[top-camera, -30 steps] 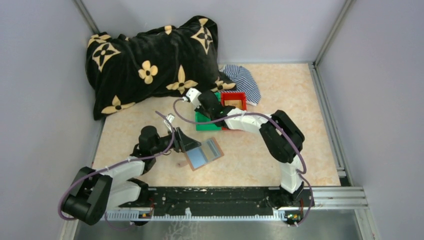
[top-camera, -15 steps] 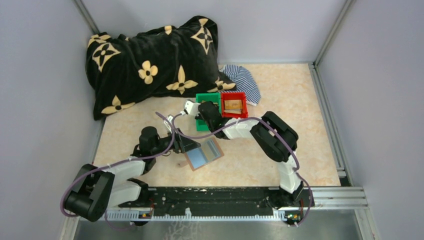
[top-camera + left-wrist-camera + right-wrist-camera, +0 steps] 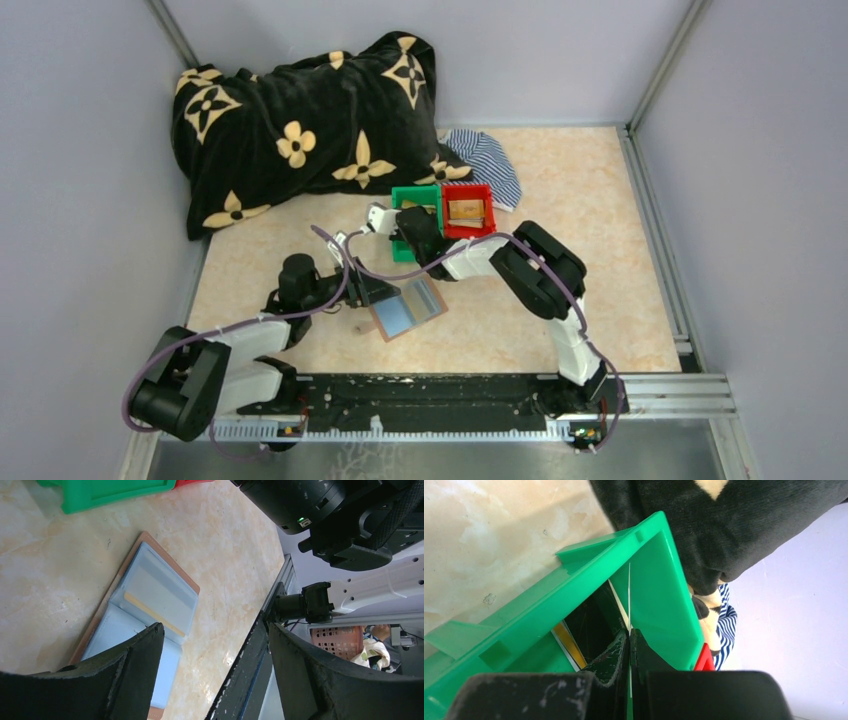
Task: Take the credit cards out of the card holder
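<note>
the credit card [image 3: 629, 592] clamped edge-on in the right gripper [image 3: 629, 632] could be caught on the green bin [image 3: 664, 590] wall and dropped outside; the left gripper [image 3: 215, 628] is held apart

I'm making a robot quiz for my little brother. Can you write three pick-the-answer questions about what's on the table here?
1. Where does the card holder lie?
A. in a drawer
B. open on the table, near the left arm
C. on a chair

2. What colours are the two bins?
A. blue and yellow
B. both black
C. green and red

3. What is the right end effector doing?
A. shut on a thin credit card
B. spread wide open
C. gripping a spoon

Answers:
1. B, it lies unfolded on the bare table.
2. C, the green bin sits right beside the red bin.
3. A, the right wrist view shows a card's edge pinched between shut jaws.
</note>
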### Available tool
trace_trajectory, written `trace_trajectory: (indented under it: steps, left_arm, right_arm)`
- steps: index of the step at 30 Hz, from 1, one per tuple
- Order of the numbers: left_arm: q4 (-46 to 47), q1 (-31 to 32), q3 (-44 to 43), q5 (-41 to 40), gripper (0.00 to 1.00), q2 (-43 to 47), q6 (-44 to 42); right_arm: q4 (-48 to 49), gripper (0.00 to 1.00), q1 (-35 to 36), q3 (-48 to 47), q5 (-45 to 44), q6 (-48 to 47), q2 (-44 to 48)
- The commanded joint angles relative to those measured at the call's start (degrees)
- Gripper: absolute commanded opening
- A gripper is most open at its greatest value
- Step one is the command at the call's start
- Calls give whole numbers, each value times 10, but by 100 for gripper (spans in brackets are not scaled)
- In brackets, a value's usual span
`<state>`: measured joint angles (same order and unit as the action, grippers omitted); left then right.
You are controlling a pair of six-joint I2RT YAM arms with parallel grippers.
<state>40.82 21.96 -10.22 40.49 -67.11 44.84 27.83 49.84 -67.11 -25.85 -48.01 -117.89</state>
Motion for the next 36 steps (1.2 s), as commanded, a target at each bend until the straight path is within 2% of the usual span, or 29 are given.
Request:
trace_trajectory:
  steps: [1, 9, 12, 13, 16, 19, 22, 36]
  left_arm:
    - [42, -2, 0, 21, 82, -2, -9]
    - [43, -3, 2, 24, 82, -5, -8]
    - [45, -3, 2, 26, 82, -9, -9]
    - [47, -3, 2, 27, 82, -10, -8]
    - [50, -3, 2, 28, 82, -12, -6]
    - [53, -4, 2, 30, 82, -14, -6]
    - [62, -4, 2, 36, 82, -20, -3]
    - [88, -3, 0, 49, 81, -42, 4]
  right_arm:
    - [1, 0, 4, -9, -10, -18, -31]
    - [-20, 0, 3, -27, -5, 8, -45]
    - [-22, 4, 3, -30, -5, 13, -42]
    - [-23, 6, 3, -30, -3, 14, -39]
    - [-27, 23, 3, -28, 0, 20, -28]
    - [-28, 33, 3, -24, 1, 22, -16]
    - [-29, 39, 3, -21, 2, 23, -7]
    - [-42, 40, 5, -8, 13, 35, 49]
